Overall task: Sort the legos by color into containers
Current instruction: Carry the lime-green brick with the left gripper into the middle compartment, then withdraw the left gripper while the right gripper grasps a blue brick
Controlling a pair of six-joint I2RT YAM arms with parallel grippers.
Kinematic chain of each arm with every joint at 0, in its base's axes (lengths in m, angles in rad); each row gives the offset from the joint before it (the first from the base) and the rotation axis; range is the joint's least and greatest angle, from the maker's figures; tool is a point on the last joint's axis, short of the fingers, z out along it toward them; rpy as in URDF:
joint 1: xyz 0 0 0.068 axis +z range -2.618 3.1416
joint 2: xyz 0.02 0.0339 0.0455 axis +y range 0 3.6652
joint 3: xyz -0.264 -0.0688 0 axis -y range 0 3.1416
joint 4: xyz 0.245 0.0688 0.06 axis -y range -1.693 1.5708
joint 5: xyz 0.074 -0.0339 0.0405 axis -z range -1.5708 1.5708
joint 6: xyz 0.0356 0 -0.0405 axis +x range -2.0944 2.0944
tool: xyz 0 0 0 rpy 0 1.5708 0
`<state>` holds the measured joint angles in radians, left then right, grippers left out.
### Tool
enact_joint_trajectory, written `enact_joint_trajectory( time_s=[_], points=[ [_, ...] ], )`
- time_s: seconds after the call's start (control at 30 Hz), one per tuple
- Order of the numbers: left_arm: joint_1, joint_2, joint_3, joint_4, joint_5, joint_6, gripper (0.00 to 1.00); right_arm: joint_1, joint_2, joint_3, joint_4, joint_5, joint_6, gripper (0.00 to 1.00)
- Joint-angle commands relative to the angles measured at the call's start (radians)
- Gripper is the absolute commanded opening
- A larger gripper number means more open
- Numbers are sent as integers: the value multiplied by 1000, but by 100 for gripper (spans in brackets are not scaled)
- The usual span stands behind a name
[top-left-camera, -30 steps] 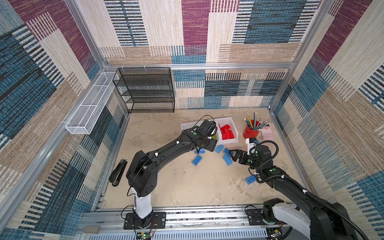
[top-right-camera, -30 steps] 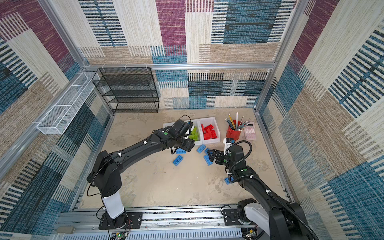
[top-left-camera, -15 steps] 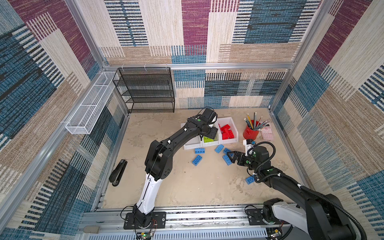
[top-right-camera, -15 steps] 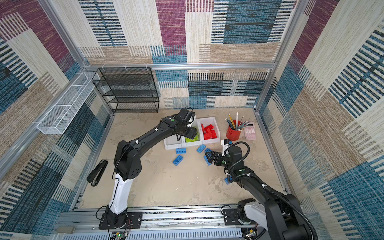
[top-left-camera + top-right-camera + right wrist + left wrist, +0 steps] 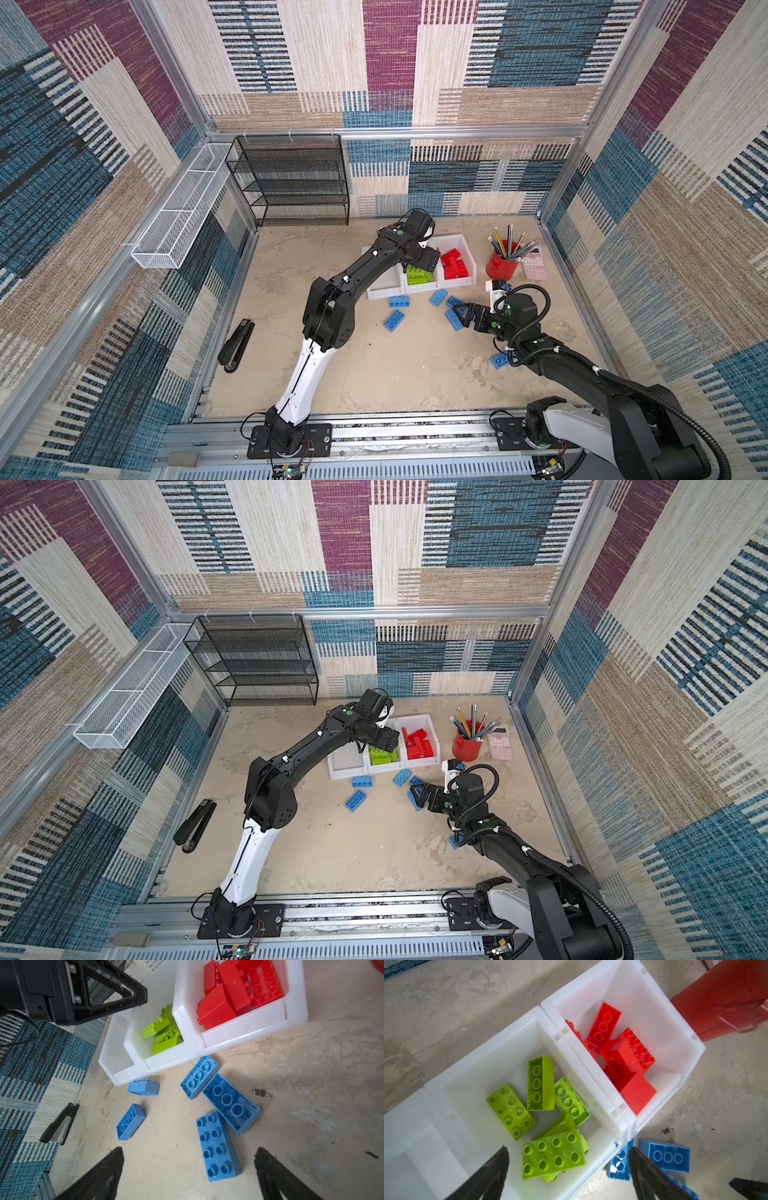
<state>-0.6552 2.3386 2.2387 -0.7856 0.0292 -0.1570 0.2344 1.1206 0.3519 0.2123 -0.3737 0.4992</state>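
Note:
Three joined white containers [image 5: 420, 289] stand in a row. The left one [image 5: 415, 1147] holds nothing, the middle one [image 5: 483, 1064] several lime green legos [image 5: 553, 1153], the right one [image 5: 654, 1022] several red legos [image 5: 631, 1059]. My left gripper [image 5: 569, 1151] hangs open over the middle container [image 5: 384, 766], touching no brick. Several blue legos [image 5: 394, 321] lie on the floor in front. My right gripper [image 5: 189, 1153] is open low over the floor. A studs-up blue lego [image 5: 218, 1145] lies between its fingers, ungripped.
A red pencil cup [image 5: 503, 264] and a pink calculator [image 5: 534, 266] stand right of the containers. A black stapler [image 5: 237, 345] lies at the left. A black mesh shelf [image 5: 295, 183] and a white wire basket [image 5: 183, 208] line the back and left walls.
My left gripper carried a green lego over the middle container and opened; the brick now lies inside. My right gripper crept a little toward the blue legos, still open.

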Motion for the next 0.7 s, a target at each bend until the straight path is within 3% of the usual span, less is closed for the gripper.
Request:
enact_joint_trajectory(
  time_s=[0.0, 0.17, 0.43, 0.67],
  points=[
    [0, -33, -12, -14, -11, 16, 94, 2, 1, -1, 29, 10, -9, 99],
    [-1, -165, -179, 71, 6, -41, 95, 7, 58, 17, 2, 33, -31, 97],
    [-19, -448, -537, 262, 17, -147, 93, 97, 181, 123, -90, 183, -81, 96],
    [-71, -662, -778, 335, -85, -168, 92, 154, 280, 195, -152, 246, -104, 87]
  ],
)
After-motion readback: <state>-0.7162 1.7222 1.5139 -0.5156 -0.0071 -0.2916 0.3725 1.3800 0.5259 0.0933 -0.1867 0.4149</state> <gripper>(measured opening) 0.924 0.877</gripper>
